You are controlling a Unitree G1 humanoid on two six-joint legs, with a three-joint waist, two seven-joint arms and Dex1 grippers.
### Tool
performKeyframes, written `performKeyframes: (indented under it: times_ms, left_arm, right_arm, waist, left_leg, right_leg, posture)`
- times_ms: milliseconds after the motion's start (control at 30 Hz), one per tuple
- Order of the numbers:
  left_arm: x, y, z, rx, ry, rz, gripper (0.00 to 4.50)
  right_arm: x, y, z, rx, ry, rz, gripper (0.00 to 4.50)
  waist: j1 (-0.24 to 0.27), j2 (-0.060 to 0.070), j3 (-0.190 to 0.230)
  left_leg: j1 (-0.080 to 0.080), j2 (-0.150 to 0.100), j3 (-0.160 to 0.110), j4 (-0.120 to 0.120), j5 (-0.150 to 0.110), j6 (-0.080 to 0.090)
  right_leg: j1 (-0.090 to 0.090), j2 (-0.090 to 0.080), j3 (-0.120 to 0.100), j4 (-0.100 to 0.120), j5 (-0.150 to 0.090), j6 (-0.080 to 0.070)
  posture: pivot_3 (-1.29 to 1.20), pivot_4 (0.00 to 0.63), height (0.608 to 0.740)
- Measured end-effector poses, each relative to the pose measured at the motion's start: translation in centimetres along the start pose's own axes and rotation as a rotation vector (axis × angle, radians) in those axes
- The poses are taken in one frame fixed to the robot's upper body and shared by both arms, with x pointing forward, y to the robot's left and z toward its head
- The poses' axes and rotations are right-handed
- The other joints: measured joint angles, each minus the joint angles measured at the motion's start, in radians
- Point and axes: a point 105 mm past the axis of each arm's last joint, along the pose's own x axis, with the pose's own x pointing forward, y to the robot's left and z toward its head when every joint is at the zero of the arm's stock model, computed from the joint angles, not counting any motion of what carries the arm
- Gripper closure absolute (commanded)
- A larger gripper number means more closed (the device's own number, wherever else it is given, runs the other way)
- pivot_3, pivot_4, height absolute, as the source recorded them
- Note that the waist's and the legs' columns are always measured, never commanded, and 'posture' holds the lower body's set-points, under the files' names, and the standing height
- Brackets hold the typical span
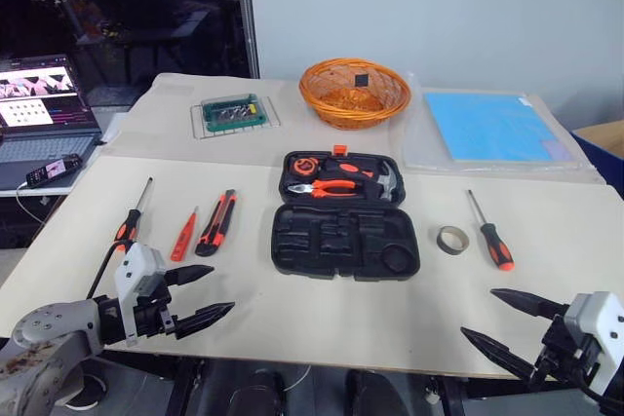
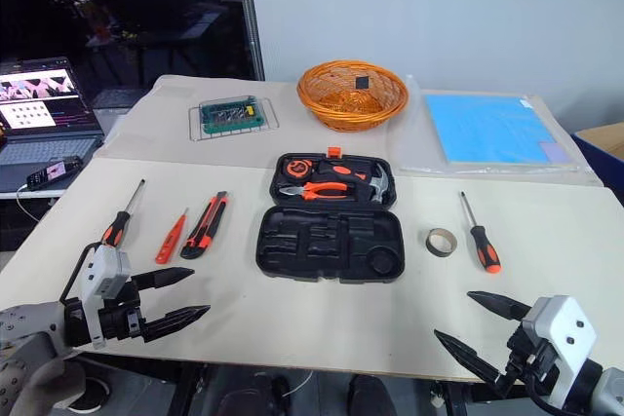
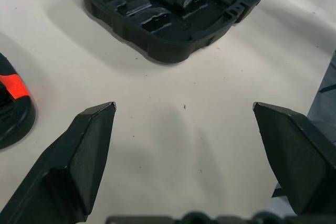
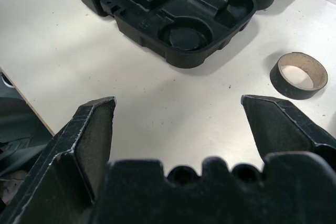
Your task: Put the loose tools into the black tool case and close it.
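- I'm at the very start: the black tool case (image 1: 345,219) lies open in the middle of the table (image 1: 322,319), its near half bare of tools, its far half already carrying the pliers and hammer.
- None of the loose tools is in yet. On my left lie a long screwdriver (image 1: 132,216), the red tester screwdriver (image 1: 183,234) and the utility knife (image 1: 216,222); on my right, the tape ring (image 1: 450,239) and the second screwdriver (image 1: 490,233).
- My left gripper (image 1: 200,296) and right gripper (image 1: 509,323) both hover at the near edge, jaws wide and empty.
- Next I'd reach the right one forward for the tape ring, probably meant for the round recess (image 4: 183,37), though I can't be sure of the fit.
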Motion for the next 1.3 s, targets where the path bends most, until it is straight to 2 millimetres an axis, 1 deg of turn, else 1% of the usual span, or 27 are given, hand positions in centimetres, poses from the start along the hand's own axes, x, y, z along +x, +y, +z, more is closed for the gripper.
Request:
performKeyframes:
  times_ms: [67,100,133,167,200,233,300,367,500,600,667,733,767,800,967,1033,1100,1133,1167,1200,1267,1300]
  left_arm:
    - [0.0,0.0,0.0,0.001,0.000,0.001,0.00]
    - [0.2,0.4,0.2,-0.009,-0.018,0.036,0.00]
    - [0.5,2.3,1.0,-0.047,-0.104,0.166,0.00]
    - [0.9,4.7,2.3,-0.108,-0.207,0.313,0.00]
    - [0.9,5.6,2.9,-0.125,-0.223,0.369,0.00]
    - [0.7,5.9,3.0,-0.133,-0.221,0.395,0.00]
    - [-0.9,8.7,2.2,-0.216,-0.149,0.571,0.00]
    - [-2.9,11.5,2.0,-0.260,-0.073,0.700,0.00]
    - [-6.0,15.0,2.7,-0.274,0.028,0.831,0.00]
    - [-7.2,16.6,2.1,-0.300,0.159,0.858,0.00]
    - [-7.2,16.9,1.3,-0.329,0.214,0.848,0.00]
    - [-6.7,16.9,0.3,-0.351,0.271,0.816,0.52]
    - [-6.3,16.8,-0.2,-0.353,0.296,0.798,0.66]
    - [-6.2,17.0,0.0,-0.351,0.297,0.791,1.08]
    - [-5.7,17.0,0.0,-0.348,0.294,0.758,2.77]
    - [-5.4,16.9,0.2,-0.344,0.267,0.735,3.48]
    - [-4.8,16.5,1.4,-0.299,0.198,0.673,3.48]
    - [-4.4,16.0,2.4,-0.261,0.157,0.625,3.48]
    - [-3.8,15.2,3.7,-0.205,0.123,0.551,3.48]
    - [-2.9,13.8,5.3,-0.126,0.104,0.441,3.48]
    - [-1.5,11.3,7.9,0.040,0.118,0.265,3.48]
    - [-0.7,10.4,8.9,0.133,0.137,0.197,3.48]
  right_arm:
    - [0.0,0.0,0.0,-0.002,-0.003,-0.001,0.07]
    - [0.2,-0.2,0.3,-0.012,-0.023,-0.010,0.07]
    - [1.2,-0.4,1.3,-0.028,-0.091,-0.018,0.07]
    - [2.9,-0.3,3.1,-0.061,-0.185,0.002,0.07]
    - [3.7,0.2,4.5,-0.101,-0.234,0.028,0.07]
    - [3.9,0.4,4.9,-0.114,-0.245,0.038,0.07]
    - [5.1,0.8,6.7,-0.138,-0.298,0.097,0.07]
    - [6.3,1.5,8.6,-0.165,-0.322,0.196,0.07]
    - [7.4,3.2,11.0,-0.199,-0.337,0.378,0.07]
    - [7.8,3.6,12.3,-0.246,-0.345,0.432,0.07]
    - [7.9,3.6,12.2,-0.245,-0.338,0.441,0.07]
    - [8.1,3.7,12.1,-0.237,-0.330,0.445,0.00]
    - [8.1,3.6,12.0,-0.236,-0.327,0.441,0.00]
    - [8.1,3.5,11.9,-0.235,-0.324,0.436,0.00]
    - [8.2,3.3,11.3,-0.216,-0.302,0.406,0.00]
    - [8.2,3.3,11.1,-0.209,-0.298,0.398,0.00]
    - [8.1,3.2,10.9,-0.196,-0.296,0.381,0.00]
    - [8.0,3.1,10.7,-0.187,-0.294,0.374,0.00]
    - [7.9,3.0,10.6,-0.176,-0.298,0.361,0.00]
    - [7.6,2.8,10.5,-0.167,-0.306,0.337,0.00]
    - [7.0,2.4,10.3,-0.165,-0.306,0.298,0.00]
    - [6.7,2.2,10.2,-0.164,-0.306,0.275,0.00]
  waist:
    - [0.002,0.000,0.000]
    - [0.003,0.000,0.000]
    - [0.004,0.000,0.000]
    - [0.002,-0.002,0.001]
    - [0.002,-0.004,0.002]
    - [0.001,-0.004,0.002]
    - [-0.001,-0.007,0.003]
    - [-0.004,-0.010,0.006]
    - [0.003,-0.016,0.009]
    - [0.010,-0.018,0.010]
    - [0.013,-0.018,0.010]
    - [0.014,-0.019,0.010]
    - [0.014,-0.019,0.010]
    - [0.014,-0.019,0.010]
    - [0.012,-0.019,0.010]
    - [0.010,-0.020,0.011]
    - [0.010,-0.022,0.011]
    - [0.011,-0.024,0.011]
    - [0.012,-0.026,0.011]
    - [0.014,-0.026,0.011]
    - [0.017,-0.025,0.011]
    - [0.019,-0.024,0.011]
  left_leg:
    - [0.000,0.000,0.000,0.000,0.000,0.000]
    - [0.000,0.000,0.000,0.000,-0.001,-0.001]
    - [0.001,-0.001,0.000,-0.001,-0.001,0.000]
    - [0.001,-0.001,-0.001,0.000,-0.001,0.000]
    - [0.001,-0.001,-0.001,0.000,-0.001,0.000]
    - [0.001,-0.001,-0.001,0.000,-0.001,0.000]
    - [0.006,-0.001,-0.001,0.000,-0.001,0.000]
    - [0.004,-0.002,-0.001,0.000,-0.001,0.000]
    - [0.002,-0.002,-0.001,0.000,-0.001,0.000]
    - [0.000,-0.002,-0.001,0.000,-0.003,0.000]
    - [0.000,-0.002,-0.001,0.000,-0.003,0.000]
    - [-0.001,-0.002,-0.001,0.000,-0.004,0.000]
    - [-0.003,-0.002,0.000,0.000,-0.003,0.000]
    - [-0.003,-0.002,-0.001,0.001,-0.003,0.000]
    - [-0.003,-0.001,-0.001,0.002,-0.003,-0.001]
    - [-0.003,-0.001,-0.001,0.002,-0.002,-0.001]
    - [-0.003,0.000,-0.001,0.002,-0.002,-0.001]
    - [-0.004,0.000,-0.002,0.002,-0.002,-0.001]
    - [-0.004,0.000,-0.002,0.002,-0.002,-0.001]
    - [-0.005,0.000,-0.002,0.002,-0.002,-0.002]
    - [-0.005,-0.002,-0.002,0.002,-0.002,-0.002]
    - [-0.005,-0.002,-0.001,0.002,-0.002,-0.001]
  right_leg:
    - [0.000,0.000,0.000,0.000,0.000,0.000]
    - [0.000,0.000,0.000,0.000,0.000,0.000]
    - [0.001,0.000,0.000,-0.001,0.000,0.000]
    - [0.001,0.000,0.000,0.000,0.001,0.000]
    - [0.002,0.001,0.000,0.001,0.001,-0.001]
    - [0.002,0.002,0.000,0.001,0.001,-0.001]
    - [0.004,0.002,0.000,0.003,0.001,-0.001]
    - [0.003,0.003,0.000,0.003,0.002,-0.002]
    - [0.001,0.002,-0.004,0.000,0.001,-0.003]
    - [0.001,0.000,-0.007,-0.001,0.005,-0.009]
    - [0.001,0.000,-0.007,-0.001,0.005,-0.009]
    - [0.001,-0.001,-0.007,-0.001,0.005,-0.009]
    - [0.001,0.000,-0.007,0.000,0.005,-0.009]
    - [0.001,0.000,-0.008,0.001,0.005,-0.010]
    - [0.002,0.000,-0.008,0.002,0.006,-0.010]
    - [0.002,0.000,-0.008,0.002,0.006,-0.011]
    - [0.002,0.000,-0.009,0.002,0.006,-0.011]
    - [0.002,0.000,-0.010,0.002,0.006,-0.011]
    - [0.002,0.000,-0.011,0.002,0.006,-0.011]
    - [0.001,-0.001,-0.012,0.001,0.006,-0.011]
    - [0.002,-0.002,-0.012,0.001,0.006,-0.011]
    - [0.002,-0.002,-0.012,0.001,0.006,-0.011]
  posture:
    - [0.00,0.150,0.740]
    - [0.00,0.150,0.740]
    - [0.00,0.150,0.740]
    - [0.00,0.150,0.740]
    - [0.00,0.150,0.740]
    - [0.00,0.150,0.740]
    - [0.00,0.150,0.740]
    - [0.00,0.150,0.740]
    - [0.00,0.150,0.740]
    - [0.00,0.150,0.740]
    - [0.00,0.150,0.740]
    - [0.00,0.150,0.740]
    - [0.00,0.150,0.740]
    - [0.00,0.150,0.740]
    - [0.00,0.150,0.740]
    - [0.00,0.150,0.740]
    - [0.00,0.150,0.740]
    - [0.00,0.150,0.740]
    - [0.00,0.150,0.740]
    - [0.00,0.150,0.740]
    - [0.00,0.150,0.740]
    - [0.00,0.150,0.740]
